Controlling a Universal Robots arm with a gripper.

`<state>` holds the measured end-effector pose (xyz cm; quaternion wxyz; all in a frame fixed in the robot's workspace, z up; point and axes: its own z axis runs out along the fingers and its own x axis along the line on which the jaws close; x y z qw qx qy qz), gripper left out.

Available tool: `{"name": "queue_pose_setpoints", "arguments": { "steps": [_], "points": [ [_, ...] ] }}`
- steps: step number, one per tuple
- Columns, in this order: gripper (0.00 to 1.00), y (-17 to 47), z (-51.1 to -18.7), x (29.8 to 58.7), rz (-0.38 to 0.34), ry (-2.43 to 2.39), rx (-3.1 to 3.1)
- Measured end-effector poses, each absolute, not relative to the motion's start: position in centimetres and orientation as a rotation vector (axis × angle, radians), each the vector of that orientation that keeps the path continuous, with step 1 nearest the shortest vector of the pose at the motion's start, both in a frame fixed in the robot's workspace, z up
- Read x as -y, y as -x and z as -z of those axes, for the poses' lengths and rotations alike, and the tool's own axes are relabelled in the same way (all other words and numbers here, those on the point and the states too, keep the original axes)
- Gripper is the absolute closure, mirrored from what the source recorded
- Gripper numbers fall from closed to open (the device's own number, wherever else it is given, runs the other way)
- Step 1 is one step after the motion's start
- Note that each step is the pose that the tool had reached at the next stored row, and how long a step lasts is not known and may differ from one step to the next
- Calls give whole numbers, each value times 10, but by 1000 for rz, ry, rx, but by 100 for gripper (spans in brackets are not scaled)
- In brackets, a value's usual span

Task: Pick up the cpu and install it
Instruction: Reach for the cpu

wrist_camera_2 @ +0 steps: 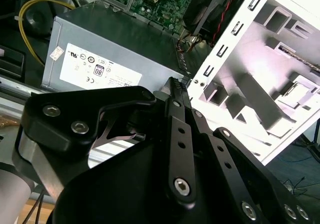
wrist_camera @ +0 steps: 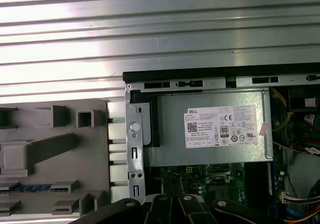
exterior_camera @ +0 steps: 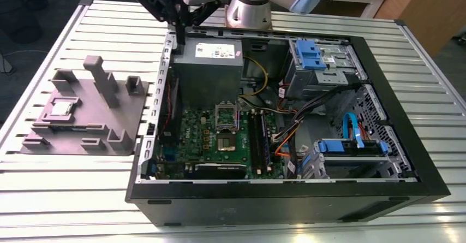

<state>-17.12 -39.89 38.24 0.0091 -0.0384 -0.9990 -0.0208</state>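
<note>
Silvery metal slats form the table (exterior_camera: 73,199), and on it lies a black computer case (exterior_camera: 291,199) with its side open upward. Inside the case, at the end under the arm, sits the grey power supply (exterior_camera: 207,63) with a white label. Beside it, the green motherboard (exterior_camera: 211,144) lies flat on the floor of the case. On the board there is a square socket (exterior_camera: 227,140) with a metal frame, and I see no chip in it. Long black memory sticks (exterior_camera: 260,139) stand in their slots just beside the socket. Toward the exterior view's right, two metal drive cages hold blue plastic parts, one (exterior_camera: 309,54) near the power supply and one (exterior_camera: 350,144) at the opposite end. Orange, blue and black cables (exterior_camera: 287,136) run between them.

Outside the case, on the exterior view's left, a grey holder block (exterior_camera: 131,117) with upright posts stands on the table. The cpu (exterior_camera: 60,108) lies flat in a shallow square recess of this block, well apart from the case.

The gripper (exterior_camera: 178,23) hangs above the rim of the case next to the power supply. In the second wrist view its black fingers (wrist_camera_2: 176,92) meet at the tips, and nothing is held between them.
</note>
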Motion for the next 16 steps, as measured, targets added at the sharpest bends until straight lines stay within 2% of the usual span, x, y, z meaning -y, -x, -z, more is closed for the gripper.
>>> {"name": "queue_pose_setpoints", "arguments": {
  "steps": [16],
  "points": [
    [90,175,-381,399,65,120,3117]
  ]
}}
